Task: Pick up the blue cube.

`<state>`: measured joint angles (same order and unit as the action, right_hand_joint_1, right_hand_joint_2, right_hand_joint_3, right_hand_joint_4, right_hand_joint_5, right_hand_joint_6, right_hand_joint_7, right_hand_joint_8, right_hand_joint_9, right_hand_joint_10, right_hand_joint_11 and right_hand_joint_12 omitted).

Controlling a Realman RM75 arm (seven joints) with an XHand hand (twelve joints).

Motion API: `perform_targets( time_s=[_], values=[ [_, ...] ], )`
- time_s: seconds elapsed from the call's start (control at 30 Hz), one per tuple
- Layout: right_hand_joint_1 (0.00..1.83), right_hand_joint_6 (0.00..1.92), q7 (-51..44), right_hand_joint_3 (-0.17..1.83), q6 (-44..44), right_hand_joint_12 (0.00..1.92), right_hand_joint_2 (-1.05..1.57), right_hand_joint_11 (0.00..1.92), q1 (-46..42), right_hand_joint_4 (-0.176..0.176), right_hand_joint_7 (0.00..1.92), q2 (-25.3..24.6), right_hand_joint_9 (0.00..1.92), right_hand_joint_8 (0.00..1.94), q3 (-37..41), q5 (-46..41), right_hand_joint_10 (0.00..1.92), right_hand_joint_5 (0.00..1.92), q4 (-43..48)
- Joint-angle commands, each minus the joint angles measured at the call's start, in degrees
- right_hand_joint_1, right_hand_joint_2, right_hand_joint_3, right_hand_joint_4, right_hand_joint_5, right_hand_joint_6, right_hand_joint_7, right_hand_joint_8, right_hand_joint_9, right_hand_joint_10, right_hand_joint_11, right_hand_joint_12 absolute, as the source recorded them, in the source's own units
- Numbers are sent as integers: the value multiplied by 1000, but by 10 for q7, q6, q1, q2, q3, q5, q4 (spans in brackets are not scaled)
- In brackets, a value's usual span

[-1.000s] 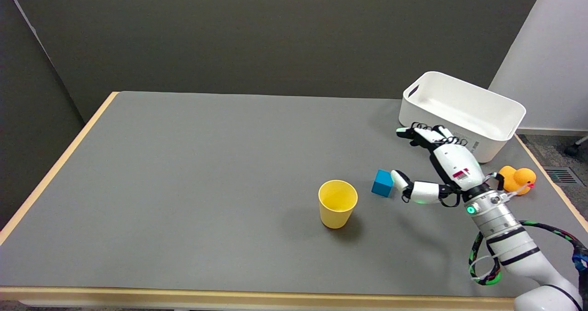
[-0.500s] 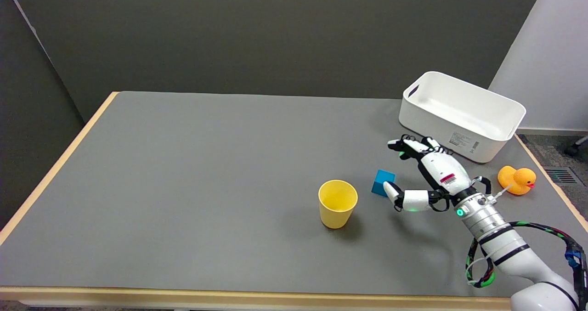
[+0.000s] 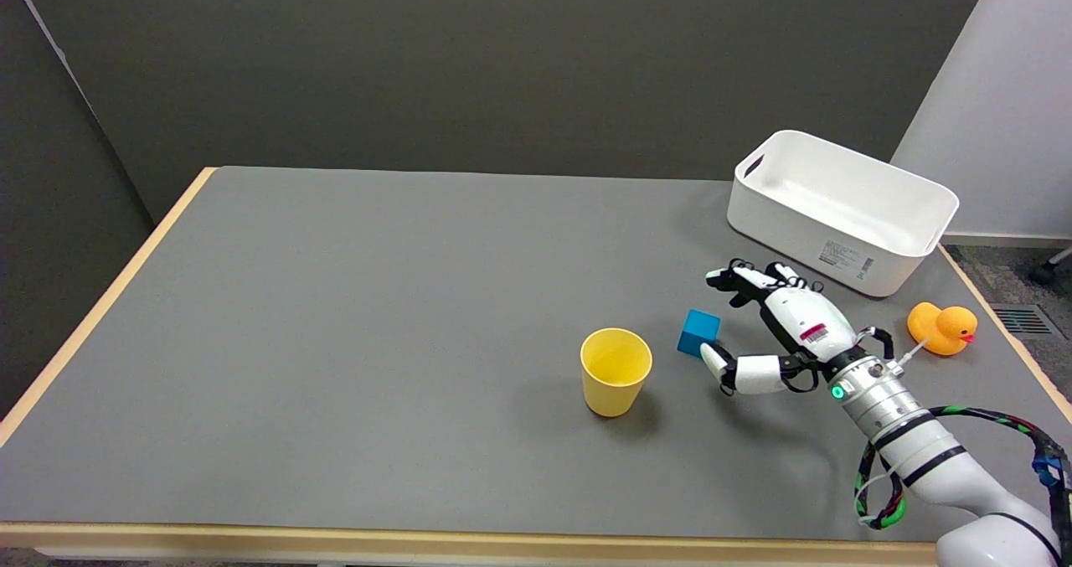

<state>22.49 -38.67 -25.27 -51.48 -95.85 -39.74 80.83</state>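
The blue cube (image 3: 698,333) sits on the grey table, just right of the yellow cup (image 3: 615,371). My right hand (image 3: 775,326) is at the cube's right side, reaching in from the lower right. Its thumb lies low against the cube's near right corner, while the other fingers (image 3: 737,277) are spread above and behind the cube, apart from it. The cube rests on the table and nothing grips it.
A white bin (image 3: 841,209) stands at the back right. An orange rubber duck (image 3: 944,327) lies right of my hand, near the table's right edge. The arm's cable loop (image 3: 879,500) hangs by the forearm.
My right hand has come down, its thumb dropping to the cube's near right corner and its fingers lowering behind it. The cube has stayed in place.
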Motion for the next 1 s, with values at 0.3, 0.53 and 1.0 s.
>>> perform_targets(
  time_s=[0.3, 0.53, 1.0],
  values=[
    [669, 581, 4, 937, 20, 1921, 604, -1, 19, -52, 388, 7, 399, 535, -16, 3, 971, 298, -15],
    [687, 581, 6, 940, 20, 1921, 608, 4, 62, -49, 394, 23, 401, 536, -50, 0, 971, 300, -40],
    [716, 594, 12, 940, 20, 1921, 608, 4, 90, -39, 406, 20, 406, 538, -69, -2, 970, 311, -67]
  ],
)
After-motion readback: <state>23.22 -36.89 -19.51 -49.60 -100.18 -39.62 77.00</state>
